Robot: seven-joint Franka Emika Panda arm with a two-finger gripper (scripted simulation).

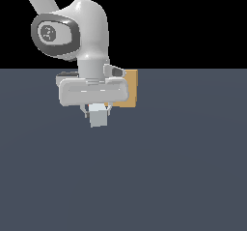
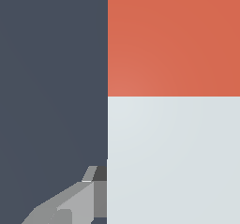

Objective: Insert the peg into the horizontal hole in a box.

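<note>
1. The floor (image 1: 183, 177) is a plain slate-grey surface filling the lower two thirds of the exterior view, under a black backdrop.
2. The arm (image 1: 89, 22) comes down from the upper left of the exterior frame; its wide pale hand body sits left of centre, hiding much of what lies behind it.
3. The box (image 1: 131, 87) shows only as a tan strip at the hand body's right edge in the exterior view. Its face and the horizontal hole are not visible in either picture.
4. The peg (image 2: 173, 101) fills the right half of the wrist view, red-orange half and pale half meeting at a straight seam. In the exterior view only its pale square end (image 1: 99, 116) shows, just below the hand, so its long axis seems to run away from that camera.
5. The gripper (image 1: 98, 110) appears to be clamped around the peg on its pale half; one grey finger (image 2: 75, 204) lies against the peg's edge in the wrist view.
6. The coming move turns on alignment: I judge the box lies behind and to the exterior view's right of the peg, so the peg's axis must line up with the unseen hole.
</note>
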